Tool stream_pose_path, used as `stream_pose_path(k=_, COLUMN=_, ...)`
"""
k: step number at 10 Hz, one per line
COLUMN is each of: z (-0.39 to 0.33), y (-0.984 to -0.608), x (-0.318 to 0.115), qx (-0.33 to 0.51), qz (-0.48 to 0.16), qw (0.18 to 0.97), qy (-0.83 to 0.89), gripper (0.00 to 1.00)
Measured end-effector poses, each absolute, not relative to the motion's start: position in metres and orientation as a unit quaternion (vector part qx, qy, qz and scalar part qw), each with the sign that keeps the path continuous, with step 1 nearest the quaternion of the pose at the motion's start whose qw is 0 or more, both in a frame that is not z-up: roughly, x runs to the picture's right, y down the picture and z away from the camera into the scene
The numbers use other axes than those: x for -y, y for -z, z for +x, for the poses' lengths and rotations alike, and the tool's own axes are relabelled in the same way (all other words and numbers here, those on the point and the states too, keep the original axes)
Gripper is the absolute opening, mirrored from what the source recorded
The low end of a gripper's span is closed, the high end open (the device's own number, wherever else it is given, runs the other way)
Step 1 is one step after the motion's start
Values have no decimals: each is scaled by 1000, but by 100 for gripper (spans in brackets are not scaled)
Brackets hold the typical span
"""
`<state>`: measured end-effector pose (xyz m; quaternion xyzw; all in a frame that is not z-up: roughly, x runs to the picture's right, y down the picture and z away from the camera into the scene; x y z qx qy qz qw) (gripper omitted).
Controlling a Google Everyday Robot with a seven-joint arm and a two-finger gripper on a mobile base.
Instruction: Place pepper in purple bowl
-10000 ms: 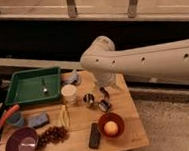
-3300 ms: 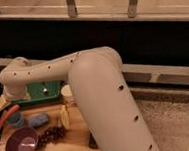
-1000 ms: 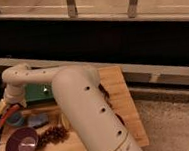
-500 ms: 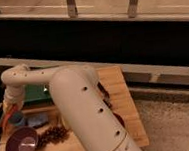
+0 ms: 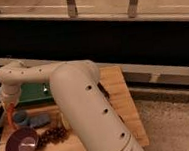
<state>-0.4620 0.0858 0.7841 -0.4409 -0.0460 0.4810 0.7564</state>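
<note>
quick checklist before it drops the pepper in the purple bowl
1. Pepper gripped: ok, it hangs upright from the gripper, above the table's left end.
2. Pepper over bowl: cannot tell; it shows just above the far left rim, and depth is unclear from one view.
3. Bowl has room: ok, nothing seen inside.
4. Bowl upright on table: ok.
5. Pepper clear of blue item: cannot tell; it sits close beside the pepper.
</note>
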Motion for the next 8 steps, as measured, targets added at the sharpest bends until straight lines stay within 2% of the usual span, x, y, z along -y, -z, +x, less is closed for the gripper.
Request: stream_pose_path(k=8, z=-468, y=-732, x=-84, qx=85, qz=-464, qw=763, qy=-441, gripper=0)
